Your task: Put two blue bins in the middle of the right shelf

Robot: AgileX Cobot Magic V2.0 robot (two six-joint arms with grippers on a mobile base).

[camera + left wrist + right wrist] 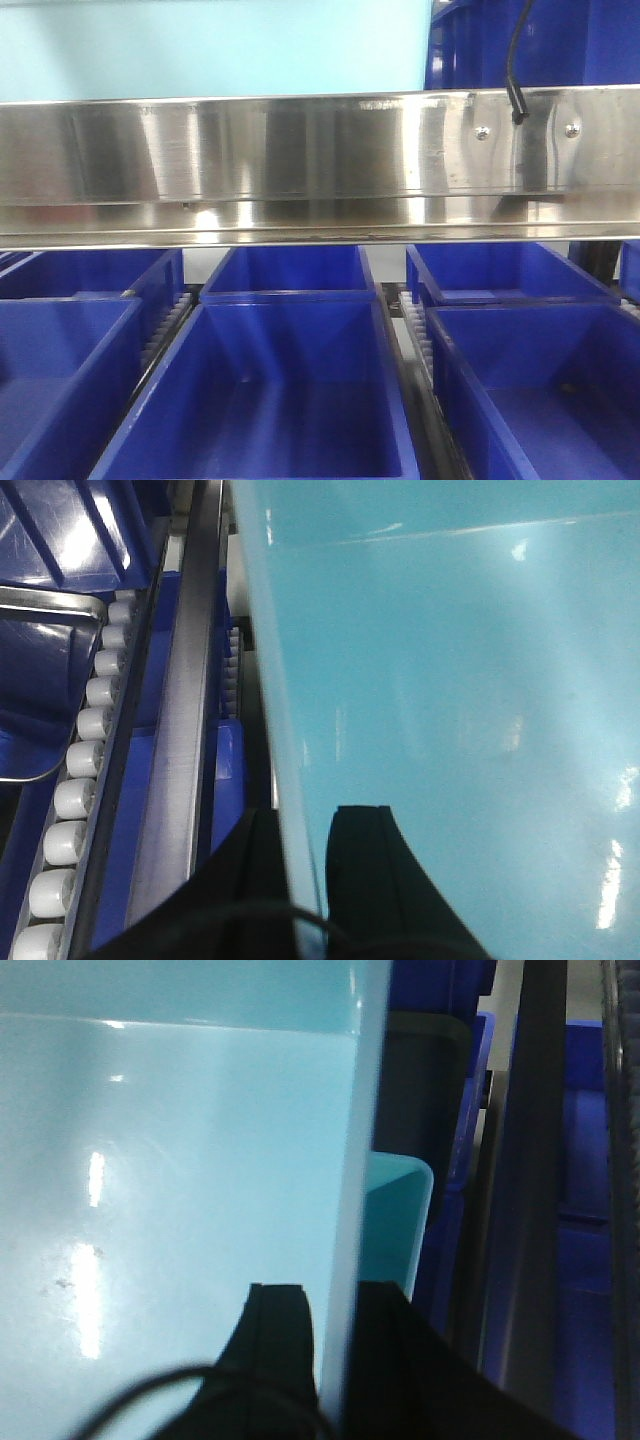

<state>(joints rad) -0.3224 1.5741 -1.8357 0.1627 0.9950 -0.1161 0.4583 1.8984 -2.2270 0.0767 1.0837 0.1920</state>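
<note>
Both arms grip a pale bin (450, 680) by opposite walls. In the left wrist view the left gripper (310, 816) straddles one thin wall, a black finger (365, 870) pressed close on each side. The right wrist view shows the right gripper (333, 1290) closed the same way on the facing wall, with the bin's glossy floor spread out to its inner side. Only the right wrist camera catches a second pale corner (400, 1220) just outside that wall; whether it is another bin nested beneath cannot be told. Only the left wrist camera shows the white rollers (75, 800) running beside a grey track. Neither gripper appears in the front view, where a steel rail (300, 160) crosses the frame, pale blue fills the space above it at left, and dark bins (290, 400) sit in rows below.
</note>
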